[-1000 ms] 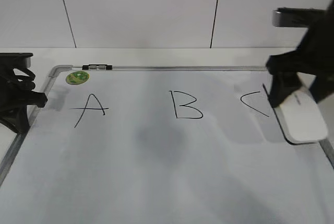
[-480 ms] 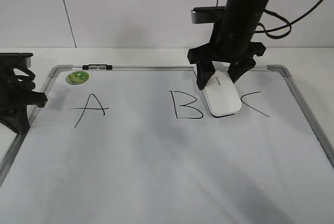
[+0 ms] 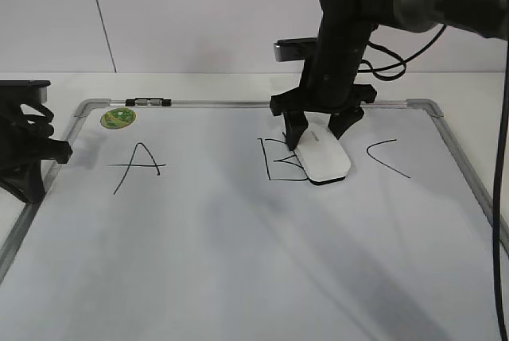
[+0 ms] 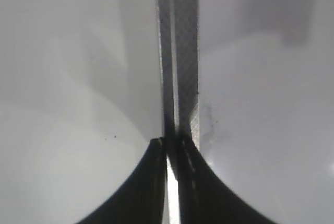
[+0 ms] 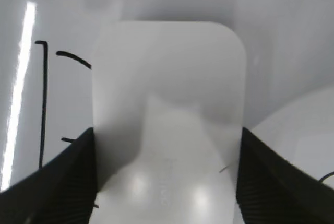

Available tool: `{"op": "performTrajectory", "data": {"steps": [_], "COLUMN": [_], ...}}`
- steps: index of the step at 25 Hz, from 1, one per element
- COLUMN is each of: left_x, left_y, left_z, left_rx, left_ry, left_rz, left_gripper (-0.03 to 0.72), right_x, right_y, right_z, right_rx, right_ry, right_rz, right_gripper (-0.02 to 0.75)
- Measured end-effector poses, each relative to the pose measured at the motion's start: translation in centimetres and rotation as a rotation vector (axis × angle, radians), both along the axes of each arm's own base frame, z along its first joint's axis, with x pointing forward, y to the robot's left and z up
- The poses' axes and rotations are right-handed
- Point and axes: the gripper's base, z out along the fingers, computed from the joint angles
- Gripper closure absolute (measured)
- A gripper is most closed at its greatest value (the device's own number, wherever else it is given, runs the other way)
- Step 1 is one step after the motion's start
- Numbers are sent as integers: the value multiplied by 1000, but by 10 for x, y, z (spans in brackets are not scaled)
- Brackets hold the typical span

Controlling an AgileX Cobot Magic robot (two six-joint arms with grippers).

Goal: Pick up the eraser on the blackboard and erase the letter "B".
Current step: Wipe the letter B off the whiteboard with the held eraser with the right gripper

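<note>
The blackboard (image 3: 238, 261) is a white board with a silver frame lying flat. My right gripper (image 3: 318, 136) is shut on the white eraser (image 3: 326, 160), which rests flat on the board and covers the right edge of the letter "B" (image 3: 277, 160). In the right wrist view the eraser (image 5: 169, 114) fills the space between both jaws, with strokes of the "B" (image 5: 43, 104) to its left. My left gripper (image 3: 32, 154) sits at the board's left frame; in the left wrist view its jaws (image 4: 172, 145) are closed over the frame rail (image 4: 180, 51).
The letter "A" (image 3: 137, 166) is at the left, the "C" (image 3: 386, 156) right of the eraser. A green sticker (image 3: 118, 117) and a small black-and-clear clip (image 3: 148, 102) sit at the board's top left. A white wall stands behind.
My right arm has carried the eraser leftward from the board's right edge, past the "C", onto the right side of the "B". The left arm has not moved.
</note>
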Motion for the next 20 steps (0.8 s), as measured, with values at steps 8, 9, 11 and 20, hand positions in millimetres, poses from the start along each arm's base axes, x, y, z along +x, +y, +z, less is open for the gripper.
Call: {"op": "performTrajectory", "data": {"steps": [8,9,11,20], "left_x": [0,0,0,0], "left_y": [0,0,0,0], "left_z": [-1,-1,-1,0], "left_rx": [0,0,0,4], "left_ry": [1,1,3,9], "left_rz": [0,0,0,-3], "left_gripper": [663,663,663,662], "right_x": [1,1,1,-23], "right_y": [1,2,2,54], "right_z": [-2,-2,-1,-3], "right_rx": [0,5,11,5], "right_ry": [12,12,14,7], "right_rz": [-1,-2,-3,131], "right_gripper": [193,193,193,193]}}
